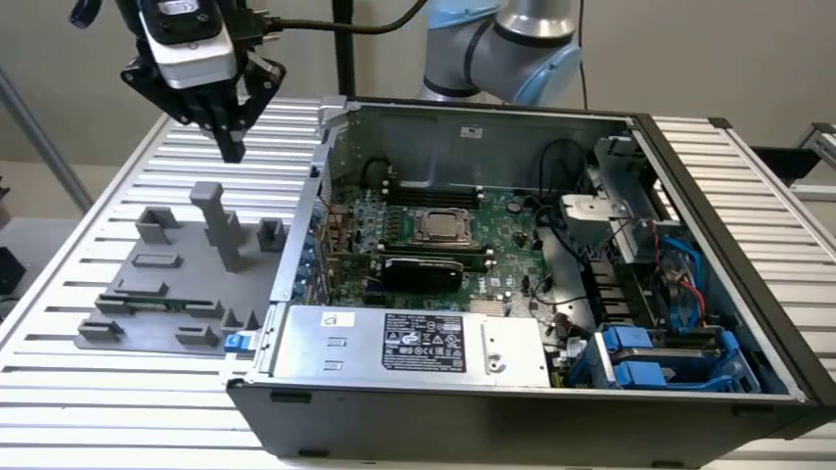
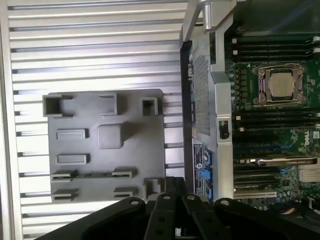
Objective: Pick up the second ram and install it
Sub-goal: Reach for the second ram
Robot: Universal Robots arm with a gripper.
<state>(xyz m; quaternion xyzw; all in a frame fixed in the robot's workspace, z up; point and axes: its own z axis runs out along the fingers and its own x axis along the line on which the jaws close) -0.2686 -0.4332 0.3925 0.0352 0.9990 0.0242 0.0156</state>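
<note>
At the exterior view's left, over the far part of the slatted table, the gripper hangs pointing down. Its fingers are pressed together on nothing, and it is well above and apart from the grey fixture tray.

The second ram lies across a pair of holders towards the tray's near side, apparently on edge, and is not yet grasped. A tall post rises from the tray between the gripper and the stick.

The step in hand is judged to be the approach for the pick. Done well, it calls for:
- spreading the fingers;
- passing clear of the post;
- centring along the stick's length;
- closing on its two flat faces;
- lifting straight out of the holders so it cannot tilt.

Further right stands the open computer case. Its motherboard carries dark memory slots beside the CPU socket.
</note>
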